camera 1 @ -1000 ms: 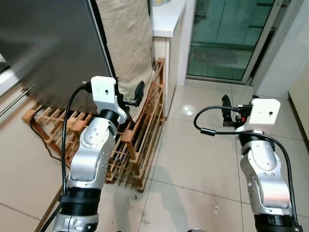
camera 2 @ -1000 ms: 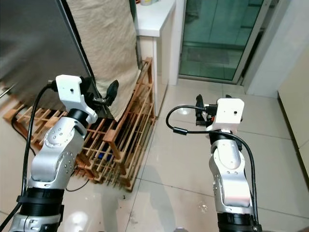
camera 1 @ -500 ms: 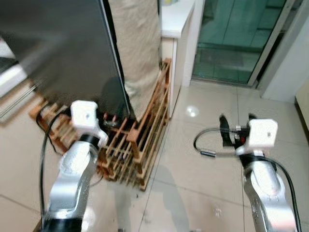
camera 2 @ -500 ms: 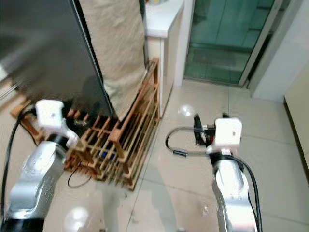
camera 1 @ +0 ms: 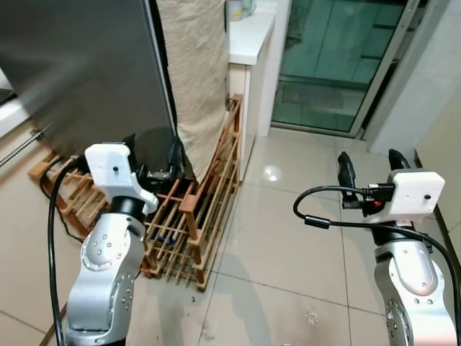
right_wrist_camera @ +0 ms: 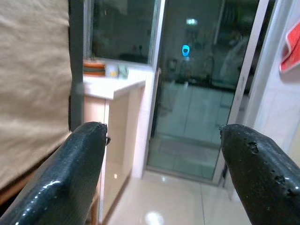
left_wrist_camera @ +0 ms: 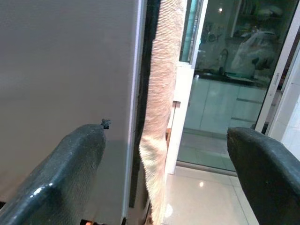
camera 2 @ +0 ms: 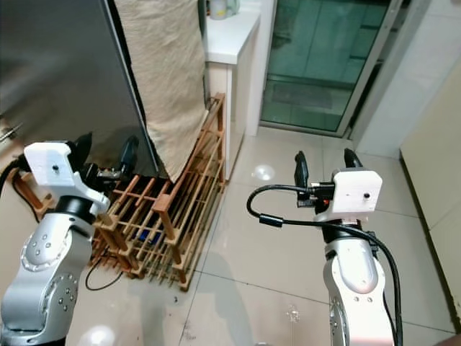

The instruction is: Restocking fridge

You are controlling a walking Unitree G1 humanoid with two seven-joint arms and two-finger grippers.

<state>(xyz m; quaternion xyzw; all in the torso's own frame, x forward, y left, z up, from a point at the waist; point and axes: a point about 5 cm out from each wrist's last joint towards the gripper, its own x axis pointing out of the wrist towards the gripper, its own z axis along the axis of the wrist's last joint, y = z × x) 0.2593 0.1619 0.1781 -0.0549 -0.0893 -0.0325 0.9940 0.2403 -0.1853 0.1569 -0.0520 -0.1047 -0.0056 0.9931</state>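
Fridge (camera 1: 79, 65) stands at about 10 o'clock in the head views, its grey door face filling that corner, its dark edge running down toward the floor. A beige cloth (camera 1: 194, 65) hangs just beside that edge at 12 o'clock, its lower hem draped over a wooden slatted rack (camera 1: 194, 209) that lies tilted on the tiled floor (camera 1: 288, 245) at the fridge's foot.

The left gripper (camera 1: 151, 155) is raised at about 9 o'clock, just in front of the lower part of the fridge door, its two black fingers spread apart with nothing between them. In the left wrist view the left gripper's fingers (left_wrist_camera: 70, 164) frame the door's edge and the cloth.

The right gripper (camera 1: 371, 169) hangs at about 3 o'clock over bare floor, well apart from the fridge, fingers likewise spread and empty. A black cable (camera 1: 324, 209) loops from its wrist.

Beyond the cloth, at 12 o'clock, a white tabletop (camera 1: 248, 32) carries a few small items too blurred to name. A glass door (camera 1: 331, 58) with a pale frame stands at 1 o'clock.
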